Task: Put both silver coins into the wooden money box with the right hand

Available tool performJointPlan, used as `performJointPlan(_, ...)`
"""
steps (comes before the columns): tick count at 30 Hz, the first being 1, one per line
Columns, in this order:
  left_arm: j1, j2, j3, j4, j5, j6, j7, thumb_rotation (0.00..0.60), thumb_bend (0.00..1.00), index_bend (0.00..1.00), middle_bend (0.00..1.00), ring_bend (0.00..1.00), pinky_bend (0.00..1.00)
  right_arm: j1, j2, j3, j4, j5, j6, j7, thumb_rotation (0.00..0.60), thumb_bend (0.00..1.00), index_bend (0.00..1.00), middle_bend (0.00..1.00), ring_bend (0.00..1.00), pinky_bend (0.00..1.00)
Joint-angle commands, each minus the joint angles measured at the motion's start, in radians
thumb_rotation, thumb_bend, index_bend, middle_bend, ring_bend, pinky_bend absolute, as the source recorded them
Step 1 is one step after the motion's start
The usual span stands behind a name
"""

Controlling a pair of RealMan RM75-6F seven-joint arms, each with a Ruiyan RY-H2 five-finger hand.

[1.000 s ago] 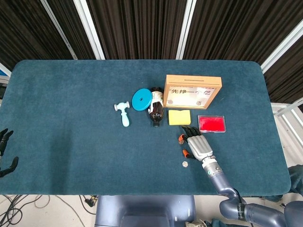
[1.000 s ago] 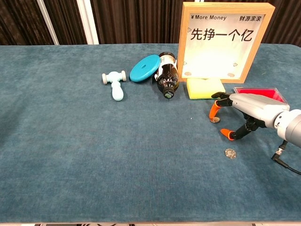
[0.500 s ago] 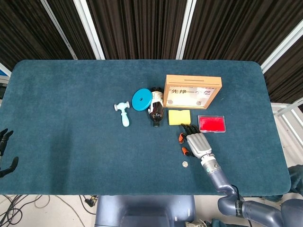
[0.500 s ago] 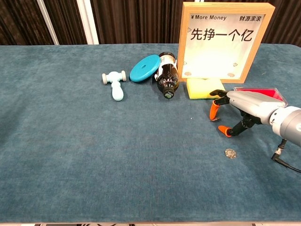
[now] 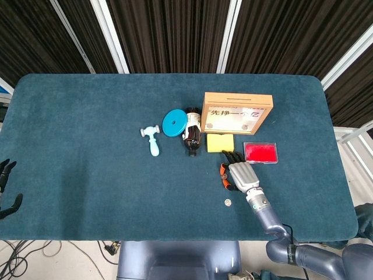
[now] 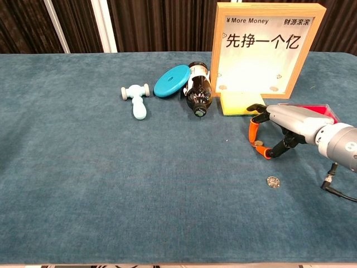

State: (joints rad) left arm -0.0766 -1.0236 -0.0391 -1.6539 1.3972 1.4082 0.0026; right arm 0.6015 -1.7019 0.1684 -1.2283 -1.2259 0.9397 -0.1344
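We are comparing this moment with the frames from a second earlier: the right hand is moving up the table toward the wooden money box, and its orange-tipped thumb and finger are drawing closer together around the first silver coin, which is lying on the cloth just beneath them. We cannot tell whether the fingertips are already touching that coin; the hand appears half-curled, neither spread flat nor fully pressed together, and nothing is lifted yet. The second silver coin is lying near the front edge, apart from the hand and unchanged in place. We are judging that the pinch on the first coin is the step in hand and that neither coin is in the box. For clearance, the yellow sponge is sitting just beyond the fingers, the red case is lying beside the hand on its outer side, and the brown bottle is lying further inward; the rise toward the box top is passing over the sponge. The blue disc and toy hammer are well away from the right hand. The left hand is hanging off the table's left edge, fingers apart, holding nothing.
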Motion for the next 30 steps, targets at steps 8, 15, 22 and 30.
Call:
performJointPlan(8,0.000,0.002,0.001,-0.004,-0.003,-0.004,0.001,0.600,0.40,0.06,0.00,0.00,0.00,0.005,-0.011,0.004,0.026,-0.004,0.005,0.016,0.600,0.48,0.52,0.00,0.00,0.00)
performJointPlan(15,0.000,0.003,0.001,-0.006,-0.005,-0.006,0.001,0.600,0.40,0.06,0.00,0.00,0.00,0.011,-0.018,0.009,0.049,-0.008,0.004,0.029,0.600,0.48,0.53,0.00,0.00,0.00)
performJointPlan(22,0.000,0.004,0.002,-0.008,-0.006,-0.008,-0.002,0.600,0.40,0.06,0.00,0.00,0.00,0.014,-0.016,0.014,0.055,-0.010,0.011,0.034,0.600,0.48,0.53,0.00,0.00,0.00)
performJointPlan(30,0.000,0.005,0.002,-0.011,-0.008,-0.010,-0.005,0.600,0.40,0.06,0.00,0.00,0.00,0.013,-0.008,0.015,0.049,-0.004,0.010,0.029,0.600,0.48,0.53,0.00,0.00,0.00)
